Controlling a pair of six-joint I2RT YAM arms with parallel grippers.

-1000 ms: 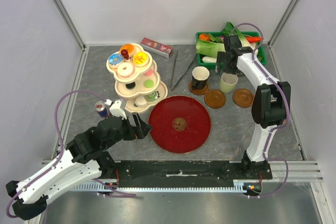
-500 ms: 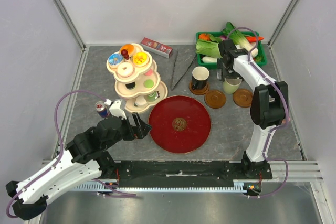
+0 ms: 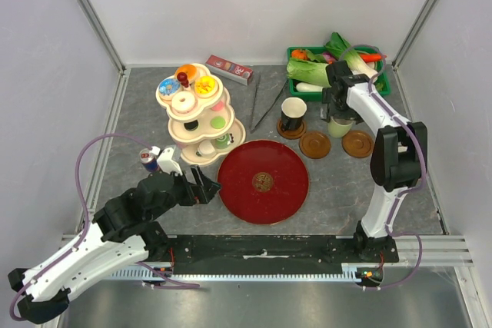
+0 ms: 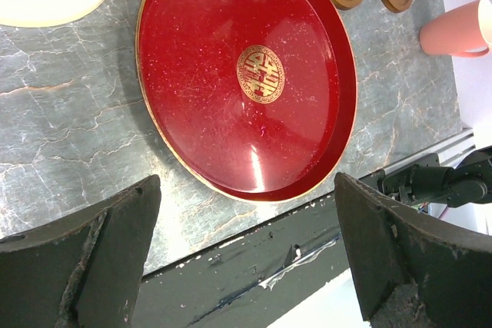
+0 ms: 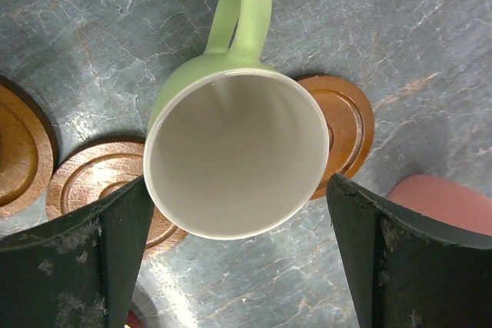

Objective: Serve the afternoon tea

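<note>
The pale green mug (image 5: 238, 151) stands upright on the table between two brown coasters (image 5: 81, 190) (image 5: 350, 124). My right gripper (image 5: 238, 182) is open with a finger on each side of the mug's rim, not touching it. From above, the right gripper (image 3: 338, 111) covers only the back part of the mug (image 3: 340, 127). A black mug (image 3: 293, 114) sits on a coaster to its left. The tiered stand (image 3: 198, 109) carries donuts and sweets. My left gripper (image 3: 206, 187) is open and empty beside the red tray (image 3: 231, 190), which also shows in the left wrist view (image 4: 192, 74).
A green crate of vegetables (image 3: 338, 67) stands behind the right gripper. A drink can (image 3: 150, 160) stands by the left arm. A pink mug (image 4: 457, 28) lies right of the coasters. Tongs (image 3: 265, 101) and a small box (image 3: 229, 69) lie at the back.
My right gripper has moved from the crate side toward the near edge and now sits over the green mug. The left arm has hardly moved.
</note>
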